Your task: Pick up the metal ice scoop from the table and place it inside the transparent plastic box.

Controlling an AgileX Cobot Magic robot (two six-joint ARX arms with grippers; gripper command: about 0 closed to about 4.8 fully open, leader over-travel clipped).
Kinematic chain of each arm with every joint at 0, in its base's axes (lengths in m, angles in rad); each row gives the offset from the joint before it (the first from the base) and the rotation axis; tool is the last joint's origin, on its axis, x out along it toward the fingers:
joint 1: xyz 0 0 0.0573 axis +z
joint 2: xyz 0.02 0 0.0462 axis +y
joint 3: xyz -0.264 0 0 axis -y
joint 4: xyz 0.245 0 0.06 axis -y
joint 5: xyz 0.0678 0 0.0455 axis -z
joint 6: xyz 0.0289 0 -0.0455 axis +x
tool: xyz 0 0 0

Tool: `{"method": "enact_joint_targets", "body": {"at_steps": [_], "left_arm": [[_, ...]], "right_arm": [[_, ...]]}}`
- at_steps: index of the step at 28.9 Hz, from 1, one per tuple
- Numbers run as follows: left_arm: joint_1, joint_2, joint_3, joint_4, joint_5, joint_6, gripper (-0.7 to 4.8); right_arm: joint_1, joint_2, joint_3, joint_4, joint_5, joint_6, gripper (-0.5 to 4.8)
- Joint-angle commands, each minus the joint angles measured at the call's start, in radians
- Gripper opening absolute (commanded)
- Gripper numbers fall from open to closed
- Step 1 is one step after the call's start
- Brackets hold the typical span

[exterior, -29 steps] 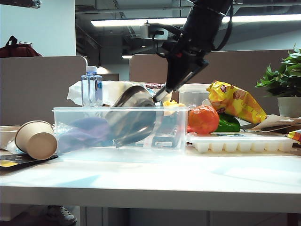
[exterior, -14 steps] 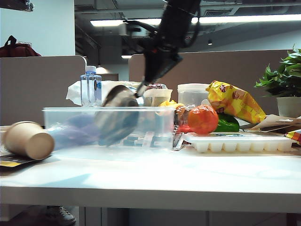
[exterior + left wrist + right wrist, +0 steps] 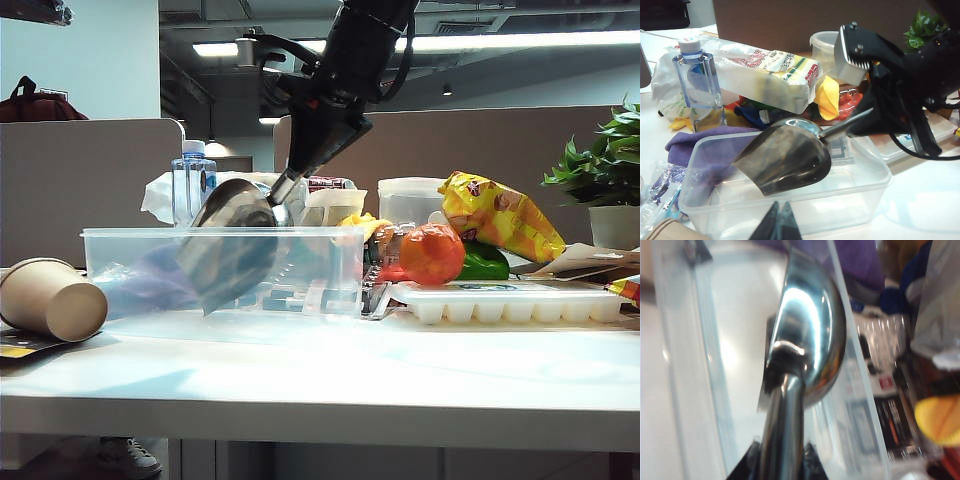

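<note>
Above the transparent plastic box [image 3: 300, 260], right gripper [image 3: 782, 452] fingers clamp the metal ice scoop [image 3: 235, 235] handle; bowl slants down inside, mouth leftward. Left gripper [image 3: 778, 220] fingers together, high up, clear of the box.

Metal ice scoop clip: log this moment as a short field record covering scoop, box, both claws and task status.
scoop: metal ice scoop held by its handle, bowl tilted down inside the box
box: transparent plastic box on the table, purple cloth at one end
right claw: shut on the scoop handle, above the box
left claw: fingertips together, high up, clear of the box, holding nothing
status: scoop in the box but not yet released
</note>
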Motion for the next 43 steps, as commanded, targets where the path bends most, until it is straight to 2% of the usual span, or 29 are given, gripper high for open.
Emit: {"method": "enact_joint_targets", "body": {"at_steps": [1,13,15,19,23,24,26,27,29,30,31,32,34,36,39,43], "left_arm": [[0.001,-0.002,0.006,0.005,0.003,0.001,-0.05],[0.001,-0.002,0.006,0.005,0.003,0.001,-0.05],[0.001,-0.002,0.006,0.005,0.003,0.001,-0.05],[0.001,-0.002,0.006,0.004,0.003,0.001,-0.05],[0.001,-0.002,0.006,0.004,0.003,0.001,-0.05],[0.001,-0.002,0.006,0.004,0.003,0.001,-0.05],[0.001,-0.002,0.006,0.005,0.003,0.001,-0.05],[0.001,-0.002,0.006,0.005,0.003,0.001,-0.05],[0.001,-0.002,0.006,0.004,0.003,0.001,-0.05],[0.001,-0.002,0.006,0.004,0.003,0.001,-0.05],[0.001,-0.002,0.006,0.004,0.003,0.001,-0.05],[0.001,-0.002,0.006,0.005,0.003,0.001,-0.05],[0.001,-0.002,0.006,0.004,0.003,0.001,-0.05],[0.001,-0.003,0.006,0.004,0.003,0.001,-0.05],[0.001,-0.005,0.006,0.004,0.003,0.001,-0.05],[0.001,-0.026,0.006,-0.001,0.003,0.001,-0.05]], "right_arm": [[0.002,-0.006,0.006,0.107,-0.094,0.066,-0.06],[0.009,0.064,0.006,0.154,-0.118,0.109,-0.05],[0.009,0.076,0.006,0.149,-0.115,0.11,0.08],[0.009,0.077,0.006,0.13,-0.111,0.112,1.18],[-0.001,0.075,0.006,0.092,-0.106,0.112,1.69],[-0.001,0.075,0.006,0.079,-0.092,0.112,2.0],[-0.003,0.074,0.008,0.046,-0.059,0.112,3.12],[-0.003,0.074,0.008,0.032,-0.044,0.112,3.48],[-0.003,0.072,0.008,0.0,-0.042,0.112,3.66],[-0.003,0.07,0.008,-0.011,-0.042,0.112,3.64],[-0.003,0.066,0.008,-0.022,-0.041,0.112,3.39],[-0.003,0.061,0.008,-0.027,-0.042,0.112,2.72],[-0.003,0.045,0.008,-0.032,-0.047,0.116,0.1],[-0.003,0.021,0.008,-0.028,-0.05,0.122,-0.08],[-0.003,-0.023,0.008,-0.008,-0.049,0.14,-0.09],[-0.012,-0.085,0.006,0.013,-0.049,0.237,-0.09]]}}
